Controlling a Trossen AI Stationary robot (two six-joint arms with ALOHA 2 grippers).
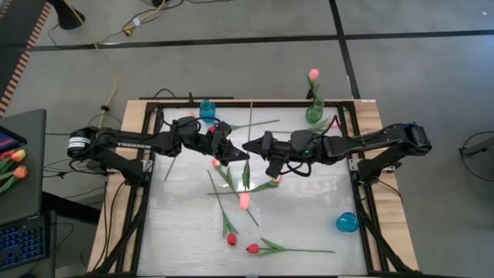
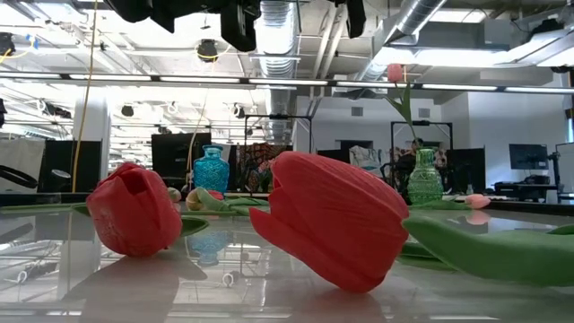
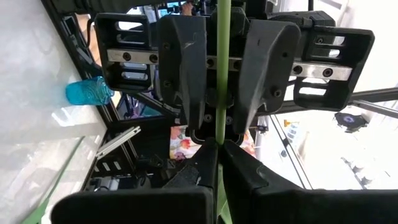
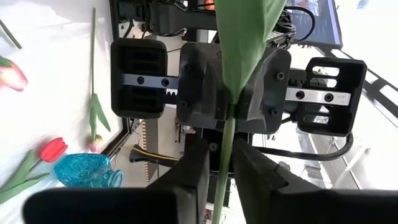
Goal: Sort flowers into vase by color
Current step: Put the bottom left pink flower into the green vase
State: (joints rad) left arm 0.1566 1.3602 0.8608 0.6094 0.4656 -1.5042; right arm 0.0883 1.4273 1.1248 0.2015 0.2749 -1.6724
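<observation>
My left gripper [image 1: 241, 153] and right gripper [image 1: 252, 147] meet tip to tip above the table's middle. A green tulip stem [image 1: 248, 164] crosses between them, running from the far side to the near side, with a leaf [image 4: 245, 37] on it; I cannot pick out its head. The left gripper [image 3: 219, 149] is shut on the stem [image 3: 222, 74]. The right gripper [image 4: 221, 149] is open, with a finger close on each side of the stem [image 4: 225, 134]. Other tulips lie flat on the table: pink heads [image 1: 244, 201] and two red heads [image 1: 231, 239] [image 1: 252, 249]. My left gripper pinches the tulip's bare stem [image 3: 219, 134] between its two fingers [image 3: 202, 165]. The fingers come in level from the table's left and lie across the stem. The stem is lifted clear of the table and lies about level.
A green vase [image 1: 315, 112] at the far right holds one pink tulip [image 1: 313, 74]. One blue vase [image 1: 207, 110] stands far left, another [image 1: 346, 223] near right. Loose stems lie across the middle. The low view shows two red heads [image 2: 134, 208] [image 2: 332, 229] close up.
</observation>
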